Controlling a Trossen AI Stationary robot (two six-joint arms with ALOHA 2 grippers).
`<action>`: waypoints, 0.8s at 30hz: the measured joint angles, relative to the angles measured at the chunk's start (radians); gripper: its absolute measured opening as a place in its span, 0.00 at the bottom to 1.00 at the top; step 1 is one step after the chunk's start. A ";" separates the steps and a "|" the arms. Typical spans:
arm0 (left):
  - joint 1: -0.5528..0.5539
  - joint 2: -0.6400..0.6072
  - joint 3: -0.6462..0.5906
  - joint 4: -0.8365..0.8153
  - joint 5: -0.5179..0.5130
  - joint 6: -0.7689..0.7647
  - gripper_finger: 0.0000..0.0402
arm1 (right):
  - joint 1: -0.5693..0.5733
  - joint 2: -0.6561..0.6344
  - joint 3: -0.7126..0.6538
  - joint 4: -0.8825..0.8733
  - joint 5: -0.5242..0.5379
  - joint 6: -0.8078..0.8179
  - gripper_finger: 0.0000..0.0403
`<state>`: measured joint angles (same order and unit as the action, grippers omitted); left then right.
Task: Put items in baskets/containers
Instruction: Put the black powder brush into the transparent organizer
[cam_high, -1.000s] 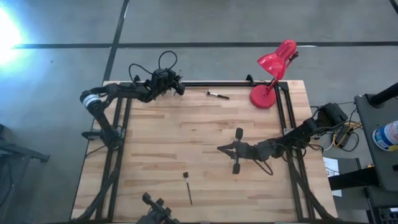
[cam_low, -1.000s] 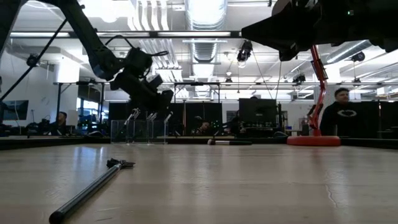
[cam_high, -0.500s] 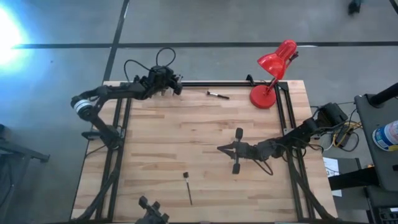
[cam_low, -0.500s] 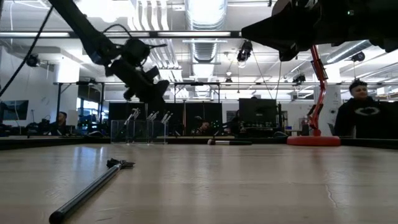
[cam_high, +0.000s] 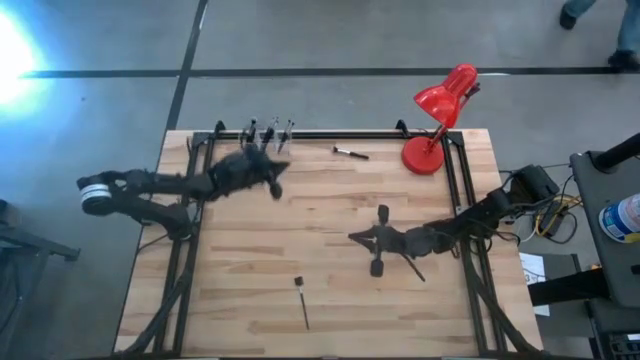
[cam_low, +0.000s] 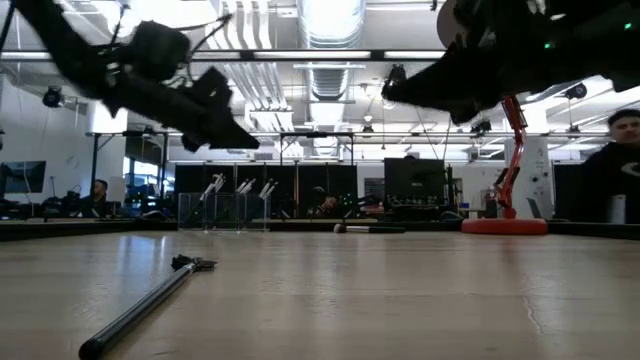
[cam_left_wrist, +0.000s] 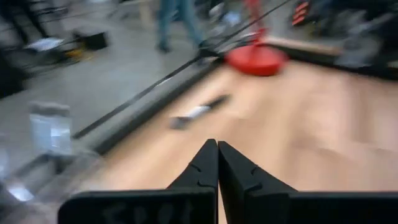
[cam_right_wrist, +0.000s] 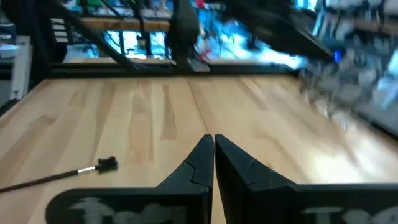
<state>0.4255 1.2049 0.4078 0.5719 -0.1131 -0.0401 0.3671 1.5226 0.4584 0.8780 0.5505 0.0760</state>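
The left gripper (cam_high: 278, 180), shut and empty, is pulling away from the cups (cam_high: 268, 131) at upper left, leaving brushes (cam_low: 240, 187) standing inside; the right gripper (cam_high: 356, 238) is waiting shut and empty mid-frame.

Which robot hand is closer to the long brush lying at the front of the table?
The right gripper is nearer; the long brush lies just toward the front edge from it. The left gripper is up by the back edge.

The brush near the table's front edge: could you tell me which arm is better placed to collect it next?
Probably the right: its pincer, shut and empty, hovers nearer the brush than the left pincer does.
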 joint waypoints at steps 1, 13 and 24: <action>-0.039 -0.003 -0.048 0.072 0.000 -0.019 0.01 | -0.015 0.002 0.006 -0.030 0.000 0.038 0.02; -0.254 0.017 -0.269 0.461 -0.002 -0.047 0.00 | -0.454 0.109 0.125 -0.304 -0.215 0.087 0.02; -0.253 0.021 -0.276 0.440 -0.003 -0.047 0.00 | -0.748 0.195 0.341 -0.650 -0.371 -0.003 0.13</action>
<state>0.1722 1.2263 0.1314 1.0119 -0.1165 -0.0868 -0.3810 1.7175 0.7997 0.2279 0.1796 0.0726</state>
